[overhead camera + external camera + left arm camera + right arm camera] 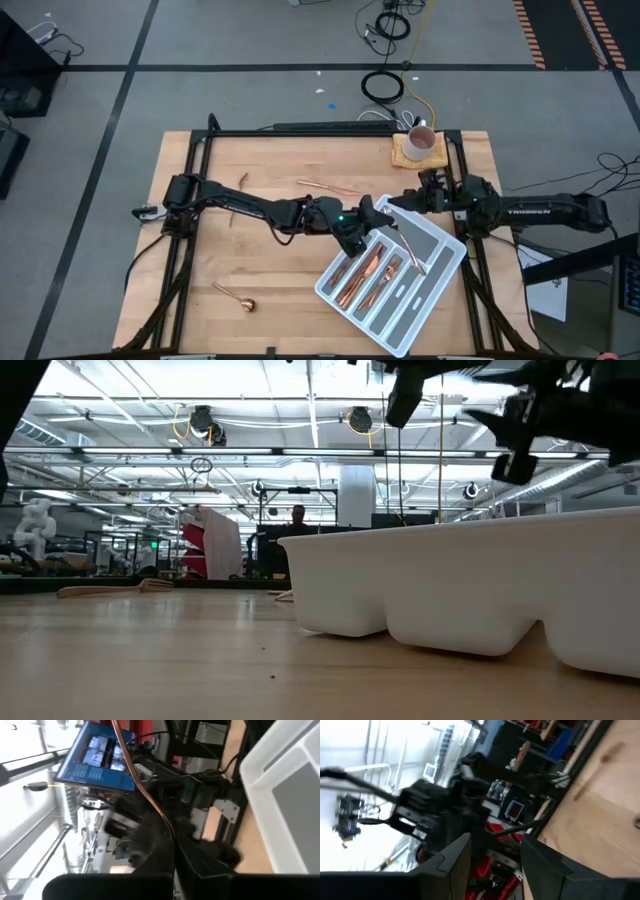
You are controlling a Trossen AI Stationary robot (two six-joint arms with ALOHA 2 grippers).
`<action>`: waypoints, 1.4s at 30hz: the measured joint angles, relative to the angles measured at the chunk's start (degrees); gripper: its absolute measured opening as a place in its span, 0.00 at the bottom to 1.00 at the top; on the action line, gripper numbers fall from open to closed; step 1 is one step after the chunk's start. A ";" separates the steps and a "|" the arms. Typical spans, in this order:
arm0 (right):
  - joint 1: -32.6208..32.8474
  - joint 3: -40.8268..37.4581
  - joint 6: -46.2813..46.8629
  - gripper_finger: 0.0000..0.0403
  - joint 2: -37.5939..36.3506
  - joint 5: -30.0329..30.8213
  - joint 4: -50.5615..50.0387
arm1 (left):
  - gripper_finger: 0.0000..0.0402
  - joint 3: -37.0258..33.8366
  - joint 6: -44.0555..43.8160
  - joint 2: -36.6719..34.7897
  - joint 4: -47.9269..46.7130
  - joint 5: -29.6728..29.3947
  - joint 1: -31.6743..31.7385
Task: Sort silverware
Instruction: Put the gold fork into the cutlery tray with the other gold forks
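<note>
From the high view you have a wooden tabletop (pixel 270 270) with a grey-white divided tray (pixel 440 275) lying at an angle near its right front corner; several copper pieces (pixel 367 272) already lie in the tray's left compartments, a spoon (pixel 235 297) sits alone on the bare wood near the front left, and two thin pieces (pixel 330 186) lie toward the back centre. Your left hand (pixel 372 219) reaches across to the tray's upper left edge, and a copper utensil (pixel 409 247) slants from it across the tray's upper compartments. Your right hand (pixel 425 198) sits just beyond the tray's back corner, close to the left one. A mug on a wooden coaster (pixel 420 143) stands at the back right. From the low view you see the tray wall (pixel 460 585) filling the right half, dark arm parts overhead, and one flat piece (pixel 110 589) lying far back on the wood. From the left wrist view, your left hand (pixel 174 851) is clenched on a thin copper stem (pixel 145 795) running out past the fingers, with the tray (pixel 285 795) alongside. From the right wrist view, your right hand (pixel 495 852) has its fingers spread apart with nothing between them, the other arm (pixel 440 805) just ahead.
</note>
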 joint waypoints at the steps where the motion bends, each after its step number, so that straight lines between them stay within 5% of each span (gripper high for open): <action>1: 0.50 1.07 -1.09 0.39 0.68 -0.11 0.04 | 0.00 0.00 -0.10 0.06 -0.43 -0.04 0.04; 16: 4.68 5.98 -9.89 0.39 3.94 -1.26 -7.65 | 0.00 -0.17 1.60 0.59 -1.97 -3.41 -0.52; 42: 0.64 5.72 -18.36 0.39 3.81 0.13 -4.24 | 0.00 0.09 4.31 0.14 -3.39 -7.56 -1.36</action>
